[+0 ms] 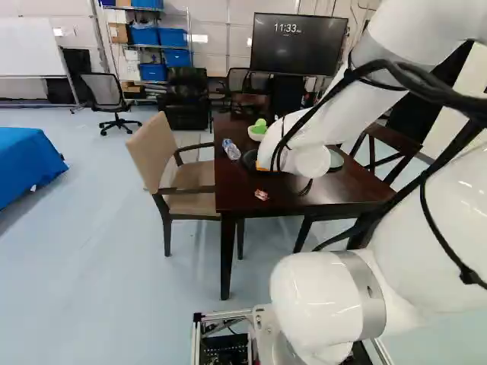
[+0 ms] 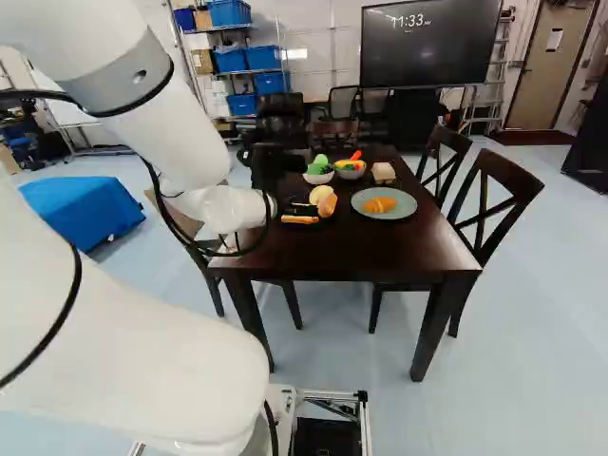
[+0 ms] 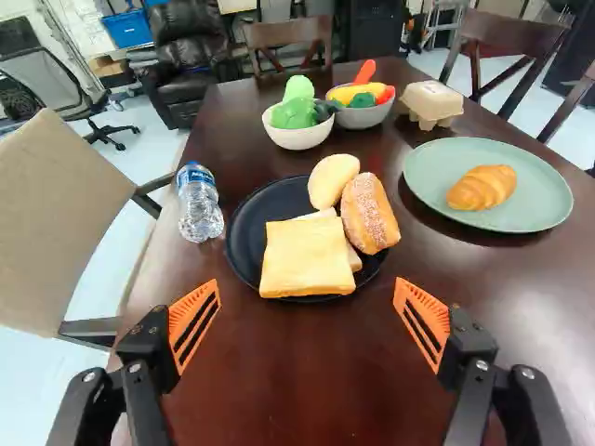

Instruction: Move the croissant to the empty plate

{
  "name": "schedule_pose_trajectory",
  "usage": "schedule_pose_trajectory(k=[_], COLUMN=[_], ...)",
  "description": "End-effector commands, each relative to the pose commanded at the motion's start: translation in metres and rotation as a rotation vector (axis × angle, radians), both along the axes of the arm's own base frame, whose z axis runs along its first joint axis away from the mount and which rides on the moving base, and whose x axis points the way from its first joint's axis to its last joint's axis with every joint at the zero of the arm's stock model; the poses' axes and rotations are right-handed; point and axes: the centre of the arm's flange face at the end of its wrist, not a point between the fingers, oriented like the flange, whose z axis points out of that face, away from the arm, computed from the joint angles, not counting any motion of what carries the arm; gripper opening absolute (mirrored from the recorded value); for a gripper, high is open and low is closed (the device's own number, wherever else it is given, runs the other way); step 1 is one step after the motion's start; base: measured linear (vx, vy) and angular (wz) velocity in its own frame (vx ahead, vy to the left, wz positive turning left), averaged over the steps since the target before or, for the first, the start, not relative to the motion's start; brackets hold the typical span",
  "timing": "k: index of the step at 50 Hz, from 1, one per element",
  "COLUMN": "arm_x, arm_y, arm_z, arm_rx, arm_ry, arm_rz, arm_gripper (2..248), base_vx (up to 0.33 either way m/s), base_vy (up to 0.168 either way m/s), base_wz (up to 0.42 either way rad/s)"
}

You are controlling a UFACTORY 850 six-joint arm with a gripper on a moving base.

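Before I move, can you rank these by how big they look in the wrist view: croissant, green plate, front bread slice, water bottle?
Largest to smallest:
1. Green plate
2. Front bread slice
3. Water bottle and croissant: too alike to rank; the bottle is longer, the croissant chunkier.

Whiteboard [image 1: 29, 55] and shelved bins [image 1: 174, 58] suggest a lab.

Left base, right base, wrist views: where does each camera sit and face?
Left base view: behind the arm, to its left, facing the table; arm at right.
Right base view: behind the arm, to its right, facing likewise; arm at left.
Wrist view: on the wrist, looking along the open tool across the table.
The last two share the croissant.
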Motion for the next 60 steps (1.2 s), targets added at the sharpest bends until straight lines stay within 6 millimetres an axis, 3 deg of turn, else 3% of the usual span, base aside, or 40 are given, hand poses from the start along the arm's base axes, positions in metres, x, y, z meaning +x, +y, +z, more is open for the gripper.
schedule_pose_trajectory(k=[31,60], arm_x=[-0.036,-0.055], arm_y=[0.011,0.017], arm_z=[-0.029,-0.041], arm_rx=[-0.056,-0.074], arm_ry=[-0.100,-0.148], arm_rz=[0.088,0.134], arm_gripper=[247,247], base_vx=[0.000,0.000], base_vy=[0.000,0.000], base_wz=[0.000,0.000])
